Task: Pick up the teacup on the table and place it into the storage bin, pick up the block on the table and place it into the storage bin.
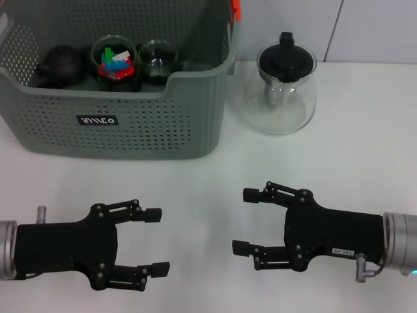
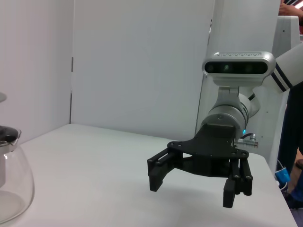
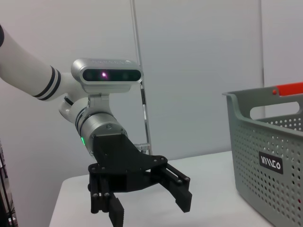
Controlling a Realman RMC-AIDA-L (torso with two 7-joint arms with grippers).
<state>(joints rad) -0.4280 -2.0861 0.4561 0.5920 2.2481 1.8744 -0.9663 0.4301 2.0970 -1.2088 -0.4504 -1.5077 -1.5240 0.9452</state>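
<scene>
Sitting at ten o'clock: bin (image 1: 130,124), long axis running nine-to-three, holding cups. Hovering low, fingers spread, gripping nothing: left gripper (image 1: 155,240) at seven, right gripper (image 1: 247,220) at five.

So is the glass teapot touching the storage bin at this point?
Apart. The head view shows a strip of bare white table between the glass teapot and the storage bin wall.

Storage bin (image 1: 130,124) rear left on table (image 1: 215,189); glass teapot (image 1: 285,88) just right of it.
</scene>
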